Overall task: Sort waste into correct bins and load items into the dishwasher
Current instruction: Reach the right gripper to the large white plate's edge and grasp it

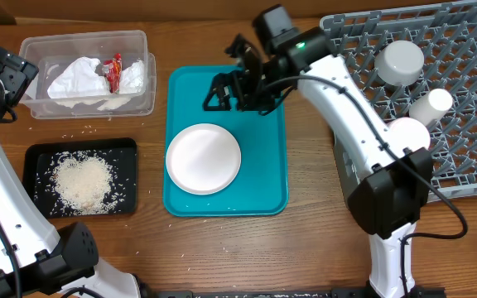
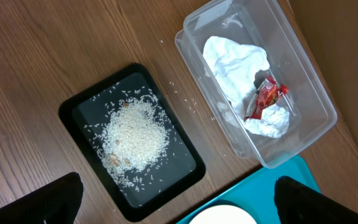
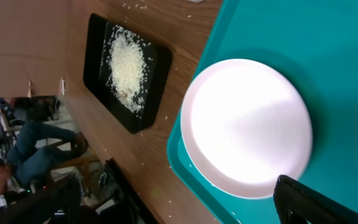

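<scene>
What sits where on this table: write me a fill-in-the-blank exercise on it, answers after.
The loose white rice grains lie heaped in the shallow rectangular tray coloured ___.
On the crumpled white paper napkin in the clear rectangular plastic tub lies a small sauce packet coloured ___.
The gripper hovering over the teal rectangular tray that holds the white round plate belongs to the ___ arm.
Missing: black; red; right.

A crumpled napkin (image 1: 77, 79) and red packet (image 1: 113, 73) are held in the clear tub (image 1: 31, 45) at the far-left corner — rice (image 1: 81, 182) is heaped in the black tray (image 1: 36, 157), left edge.
</scene>
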You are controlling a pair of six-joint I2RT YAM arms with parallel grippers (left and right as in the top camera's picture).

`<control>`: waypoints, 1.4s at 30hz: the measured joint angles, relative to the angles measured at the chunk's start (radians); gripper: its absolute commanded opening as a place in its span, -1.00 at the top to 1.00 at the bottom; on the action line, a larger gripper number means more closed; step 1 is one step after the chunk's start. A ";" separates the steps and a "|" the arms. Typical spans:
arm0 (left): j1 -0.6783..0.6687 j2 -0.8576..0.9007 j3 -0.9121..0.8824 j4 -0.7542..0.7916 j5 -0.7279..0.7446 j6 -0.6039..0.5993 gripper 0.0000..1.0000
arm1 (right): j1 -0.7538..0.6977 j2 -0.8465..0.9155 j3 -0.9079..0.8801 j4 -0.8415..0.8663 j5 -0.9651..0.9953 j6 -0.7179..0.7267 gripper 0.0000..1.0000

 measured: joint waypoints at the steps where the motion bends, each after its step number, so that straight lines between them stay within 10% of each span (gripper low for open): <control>1: 0.000 0.000 0.000 0.000 0.000 0.000 -1.00 | 0.013 0.000 0.000 0.002 0.020 0.013 -0.99; 6: 0.000 0.000 0.000 0.000 0.000 0.000 -1.00 | 0.079 0.000 -0.025 0.009 0.264 0.153 -0.47; 18: 0.000 0.000 0.000 0.000 0.000 0.000 -0.99 | 0.187 0.000 -0.357 0.201 0.600 0.452 -0.29; 42: 0.000 0.000 0.000 0.000 0.000 0.000 -1.00 | 0.182 0.000 -0.560 0.338 0.553 0.511 0.12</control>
